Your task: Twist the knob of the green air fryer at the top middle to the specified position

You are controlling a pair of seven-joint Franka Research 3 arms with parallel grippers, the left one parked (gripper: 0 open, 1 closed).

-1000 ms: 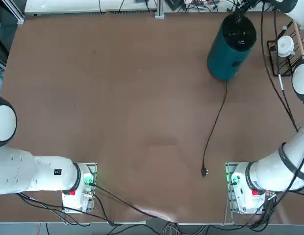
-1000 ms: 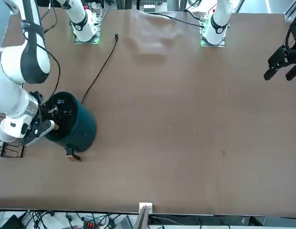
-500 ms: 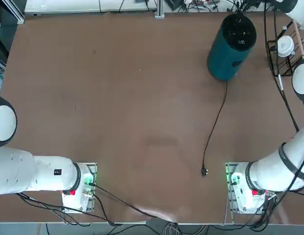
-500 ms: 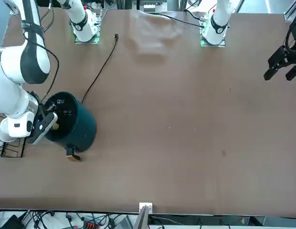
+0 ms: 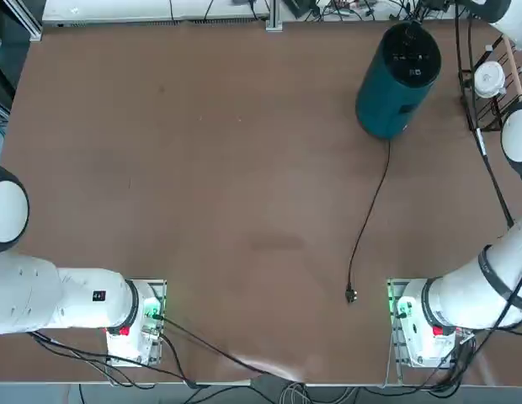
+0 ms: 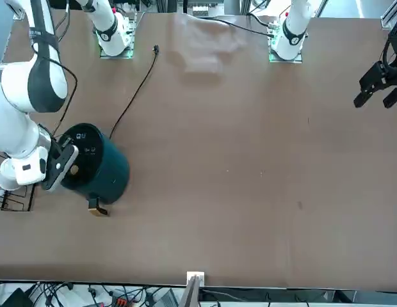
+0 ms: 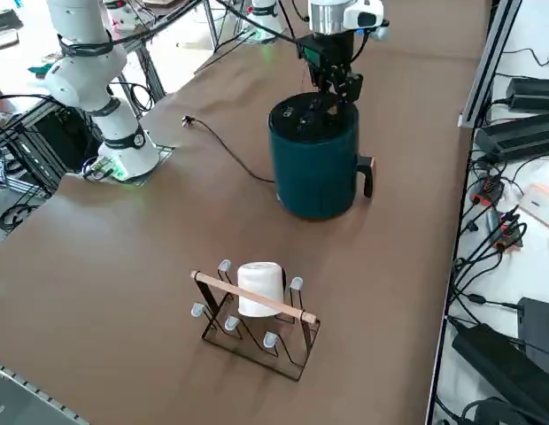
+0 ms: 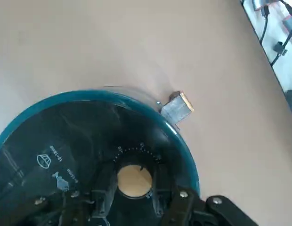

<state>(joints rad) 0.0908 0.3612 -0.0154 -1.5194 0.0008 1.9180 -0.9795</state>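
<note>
The green air fryer [image 5: 394,84] [image 6: 107,171] [image 7: 314,168] stands upright at the far right of the table. Its black top carries the small tan knob [image 6: 73,170] [image 8: 134,180] inside a ring of white tick marks. My right gripper [image 6: 64,163] [image 7: 341,88] [image 8: 132,188] hangs just above that top with its fingers set narrowly. In the right wrist view the knob shows whole and round between the fingers [image 8: 104,184], and I see nothing held. The top view does not show the gripper.
A thin black power cord [image 5: 372,206] runs from the fryer towards my base and ends in a loose plug [image 5: 351,295]. A wire rack with a white cup [image 7: 257,301] [image 5: 490,77] stands to the fryer's right. The fryer's handle [image 7: 367,174] sticks out on its far side.
My right gripper has come up off the fryer's top and turned, so the knob now shows beside it in the front view. In the top view it has slipped out past the far edge.
</note>
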